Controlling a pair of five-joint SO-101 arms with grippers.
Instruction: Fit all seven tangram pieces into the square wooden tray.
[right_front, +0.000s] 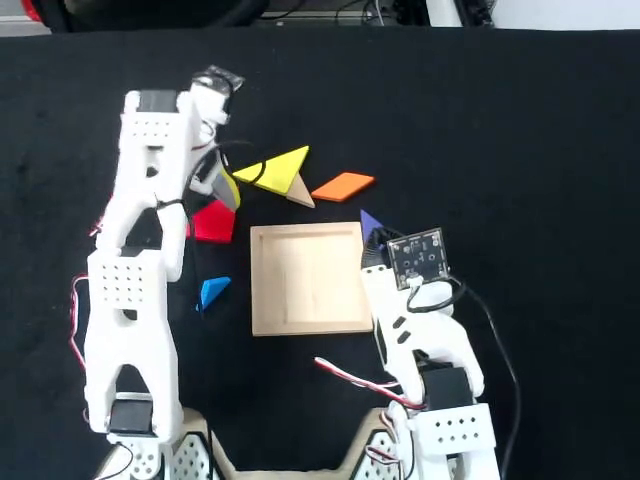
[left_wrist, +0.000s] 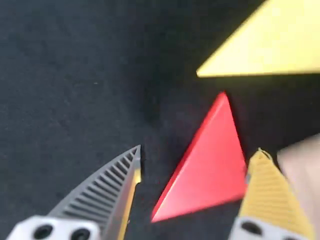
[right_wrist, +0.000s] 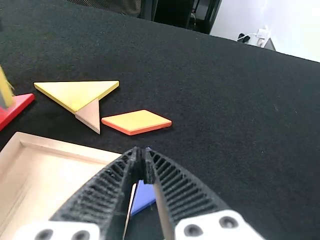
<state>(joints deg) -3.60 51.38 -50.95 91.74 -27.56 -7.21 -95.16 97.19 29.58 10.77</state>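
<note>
The square wooden tray (right_front: 262, 300) lies at the table's middle with nothing in it. My left gripper (left_wrist: 199, 150) stands open low over the red triangle (left_wrist: 210, 165), one finger on either side; from above this gripper (right_front: 217, 197) is just left of the tray's far corner, by the red triangle (right_front: 212, 222). My right gripper (right_wrist: 140, 152) is shut, empty, above a blue triangle (right_wrist: 144, 196) beside the tray's far right corner (right_front: 370, 222). A yellow triangle (right_front: 275, 168), a small tan triangle (right_front: 300, 190) and an orange parallelogram (right_front: 343, 186) lie beyond the tray. A small blue triangle (right_front: 213, 290) lies left of it.
Black cloth covers the table. The left arm (right_front: 135, 280) runs along the left side, past the small blue triangle. The right arm (right_front: 425, 350) stands at the tray's right edge. Open cloth stretches to the right and at the back.
</note>
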